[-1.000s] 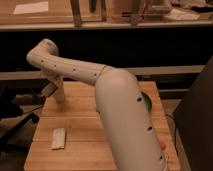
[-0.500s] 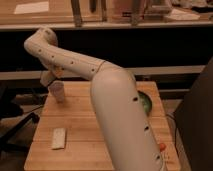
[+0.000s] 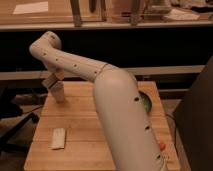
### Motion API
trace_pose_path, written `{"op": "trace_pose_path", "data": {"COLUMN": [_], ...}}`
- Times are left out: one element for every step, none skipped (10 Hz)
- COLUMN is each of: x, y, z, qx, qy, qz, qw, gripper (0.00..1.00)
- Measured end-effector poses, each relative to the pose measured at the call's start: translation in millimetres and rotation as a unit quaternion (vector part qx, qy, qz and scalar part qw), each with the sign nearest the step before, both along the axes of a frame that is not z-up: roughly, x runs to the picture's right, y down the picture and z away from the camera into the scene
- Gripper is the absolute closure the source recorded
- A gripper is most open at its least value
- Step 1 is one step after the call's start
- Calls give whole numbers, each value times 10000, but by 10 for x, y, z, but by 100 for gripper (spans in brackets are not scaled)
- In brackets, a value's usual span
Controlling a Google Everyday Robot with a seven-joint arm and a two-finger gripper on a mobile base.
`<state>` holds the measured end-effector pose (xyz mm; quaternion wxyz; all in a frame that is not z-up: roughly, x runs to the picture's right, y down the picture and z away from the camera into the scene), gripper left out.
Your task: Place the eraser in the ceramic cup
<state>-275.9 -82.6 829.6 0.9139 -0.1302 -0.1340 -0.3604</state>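
The ceramic cup [image 3: 58,94] is a small pale cup standing on the far left part of the wooden table [image 3: 85,135]. My gripper [image 3: 52,81] hangs from the bent white arm [image 3: 75,65] right over the cup's rim, on its left side. The eraser does not show; it may be hidden by the gripper or the cup.
A flat pale rectangular slab [image 3: 58,138] lies on the table near the front left. A green round object [image 3: 145,103] peeks out behind my arm at the right edge. A dark chair base [image 3: 15,125] stands left of the table. A counter runs along the back.
The elbow has risen and then shifted right. The gripper lifted off beside the cup and has come back down over its rim. The slab has not moved.
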Motion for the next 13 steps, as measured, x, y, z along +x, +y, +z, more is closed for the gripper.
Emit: {"op": "trace_pose_path", "data": {"x": [28,2,-3,-12,-14,-15,-18,-17,-17,-19,-16,-16,-14], "y": [10,46,56,81,97,113,117,130,138,149,160,170,178], "z": [125,146,151,160,183,205,207,217,226,236,247,254,261], "qx": [8,-21,-10,10,3,6,22,29,34,40,45,51,56], "qy": [-115,-178,-186,-208,-227,-246,-272,-292,-304,-321,-330,-337,-338], "qz": [52,43,30,35,46,51,53,51,52,53,51,53,60], "qw": [9999,9998,9998,9998,9997,9997,9996,9996,9995,9995,9994,9994,9994], "gripper": [99,100,100,100,100,100,100,100,100,100,100,100,100]}}
